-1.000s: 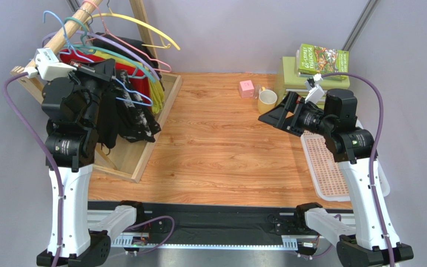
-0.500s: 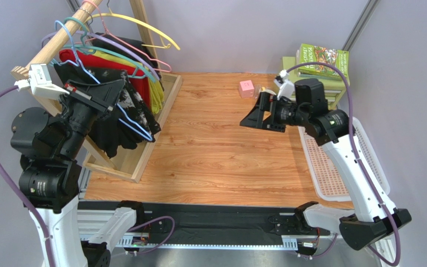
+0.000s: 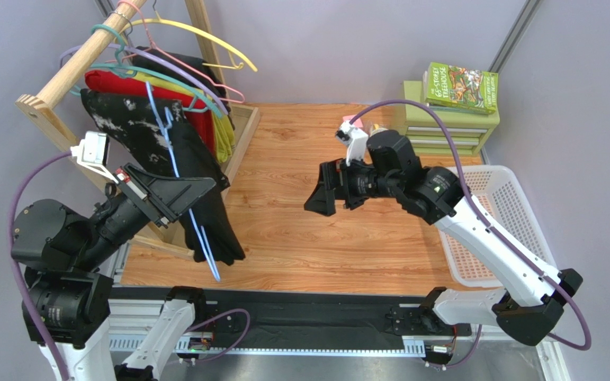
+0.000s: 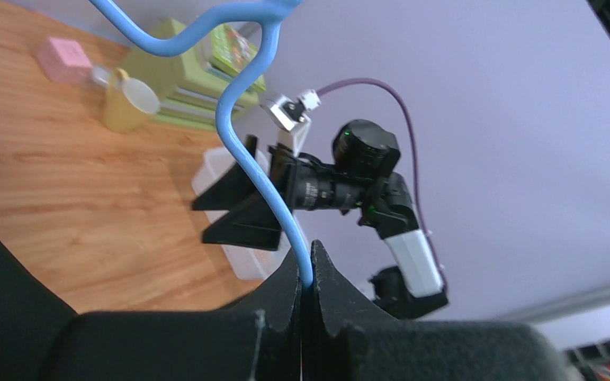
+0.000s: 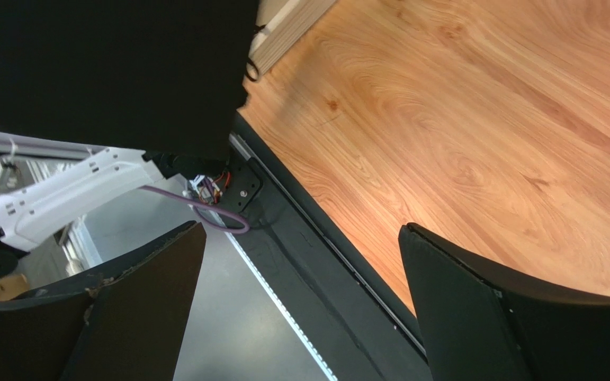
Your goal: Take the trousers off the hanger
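The left hand (image 4: pixel 306 274) is pinched tight on the thin wire of the light-blue hanger (image 4: pixel 225 119), holding it in the air above the near left corner of the worktop (image 3: pixel 324 238), just beside the wooden clothes rack (image 3: pixel 54 79). The plain black trousers (image 3: pixel 217 234) remain draped on that hanger, their dark fabric hanging down past the hand toward the worktop's near edge. Behind them on the rack hang a black garment with white splotches (image 3: pixel 121 119) and a red garment (image 3: pixel 125 83), with more coloured hangers hooked over the rail.

The right hand (image 3: pixel 316 190) is stretched out over the middle of the worktop with its two fingers spread wide apart and nothing between them, facing the trousers but well clear of the fabric.

At the far right corner sit a yellow mug (image 4: pixel 129 103), a pink cube (image 4: pixel 61 59) and a green book (image 3: pixel 461 86) atop a small green drawer unit (image 3: pixel 443 127). A white basket (image 3: pixel 515 198) lies along the right edge.
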